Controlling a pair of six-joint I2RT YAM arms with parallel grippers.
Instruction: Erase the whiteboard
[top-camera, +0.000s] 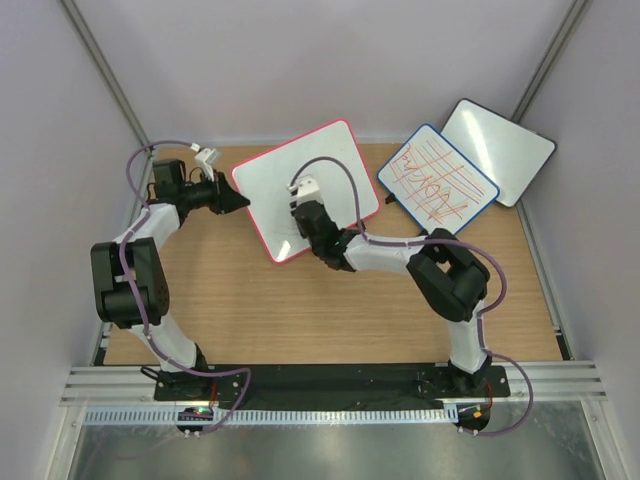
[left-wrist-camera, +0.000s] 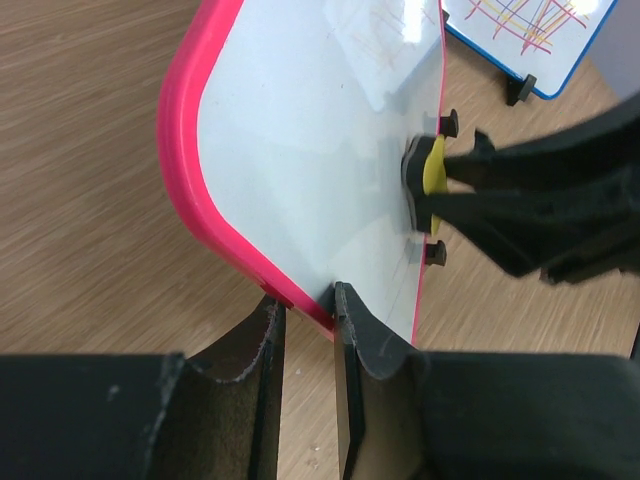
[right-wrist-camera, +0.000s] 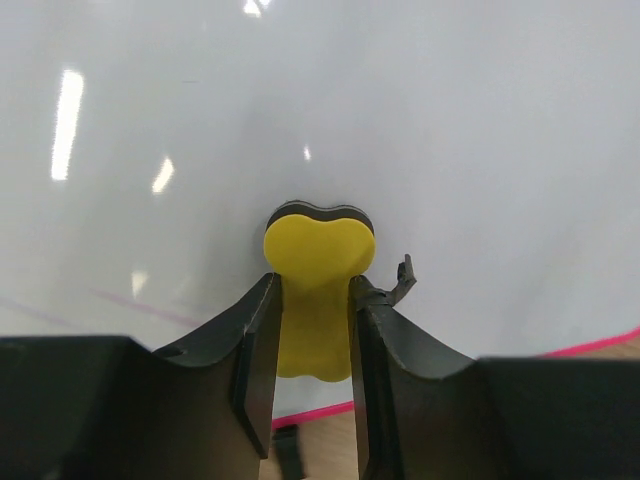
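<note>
The large red-pink-framed whiteboard (top-camera: 275, 185), rounded at the corners, is lying askew at the far side of the wooden bench (top-camera: 330, 310), towards the left. Its face is looking almost clean. Only a faint purple streak (right-wrist-camera: 140, 305) is showing low on the surface, with pale traces towards the far end. The right fingers (right-wrist-camera: 358, 310) are standing only slightly apart, pinching the waist of a yellow bone-shaped eraser (right-wrist-camera: 318, 250) backed with black felt. They are pressing that felt flat against the board, evidently so it can be dragged across what marks remain. The left fingers (left-wrist-camera: 340, 315) are nearly shut, clamping the pink rim at the board's left edge, apparently bracing it against sliding under the wiping. Close by on the right, a smaller blue-framed board crossed with red and yellow lines (top-camera: 437, 180) and a blank black-framed board (top-camera: 500, 150) are sitting untouched. The wiping appears to be nearing its end.
</note>
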